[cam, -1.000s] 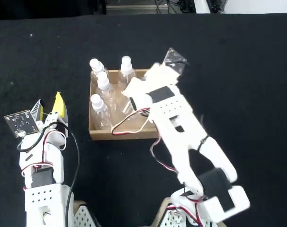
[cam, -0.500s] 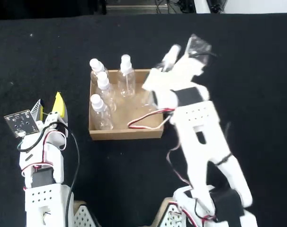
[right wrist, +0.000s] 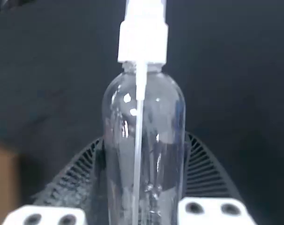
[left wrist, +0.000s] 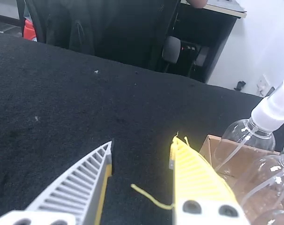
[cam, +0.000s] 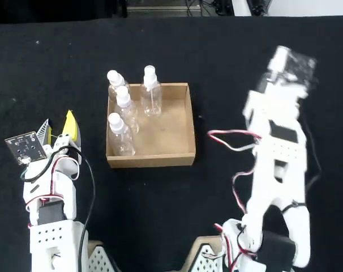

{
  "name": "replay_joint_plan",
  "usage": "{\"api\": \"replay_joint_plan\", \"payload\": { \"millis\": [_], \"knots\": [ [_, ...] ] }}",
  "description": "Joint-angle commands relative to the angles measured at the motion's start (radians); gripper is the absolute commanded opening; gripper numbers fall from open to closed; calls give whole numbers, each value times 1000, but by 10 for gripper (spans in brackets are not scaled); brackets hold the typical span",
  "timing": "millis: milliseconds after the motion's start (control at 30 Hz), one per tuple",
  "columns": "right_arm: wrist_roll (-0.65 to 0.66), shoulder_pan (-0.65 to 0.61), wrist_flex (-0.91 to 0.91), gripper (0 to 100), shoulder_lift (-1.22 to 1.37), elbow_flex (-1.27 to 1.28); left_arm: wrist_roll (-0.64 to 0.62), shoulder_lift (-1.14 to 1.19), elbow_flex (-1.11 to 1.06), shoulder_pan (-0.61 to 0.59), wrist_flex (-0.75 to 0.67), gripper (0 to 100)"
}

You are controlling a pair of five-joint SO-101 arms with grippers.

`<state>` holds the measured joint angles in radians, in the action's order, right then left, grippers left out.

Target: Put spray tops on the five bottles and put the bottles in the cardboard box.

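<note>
- Right gripper (cam: 289,63) clasps a capped spray bottle (right wrist: 144,117), held at 2 o'clock from the cardboard box (cam: 191,127).
- Four capped bottles (cam: 125,110) stand along its 9 o'clock side.
- Left gripper (cam: 58,128) sits at the box's 8 o'clock, jaws parted.

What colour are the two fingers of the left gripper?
Left gripper: one finger yellow, the other pale grey; shows best in the left wrist view.

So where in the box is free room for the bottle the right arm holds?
Inside the box, the floor is bare between the four bottles and the wall nearer the right arm. The side nearer the left arm is crowded.
</note>
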<state>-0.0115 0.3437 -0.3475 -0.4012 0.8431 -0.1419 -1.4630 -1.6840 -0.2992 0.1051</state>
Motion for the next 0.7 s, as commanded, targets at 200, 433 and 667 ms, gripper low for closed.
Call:
{"api": "replay_joint_plan", "payload": {
  "millis": [200,433,667],
  "knots": [
    [54,261,790,147,-36,361,8,-15,-24,-8,3,188],
    [54,351,861,146,15,364,8,-15,-24,-8,5,188],
    [54,385,1292,145,381,343,8,-9,-24,-8,5,188]
  ]
}}
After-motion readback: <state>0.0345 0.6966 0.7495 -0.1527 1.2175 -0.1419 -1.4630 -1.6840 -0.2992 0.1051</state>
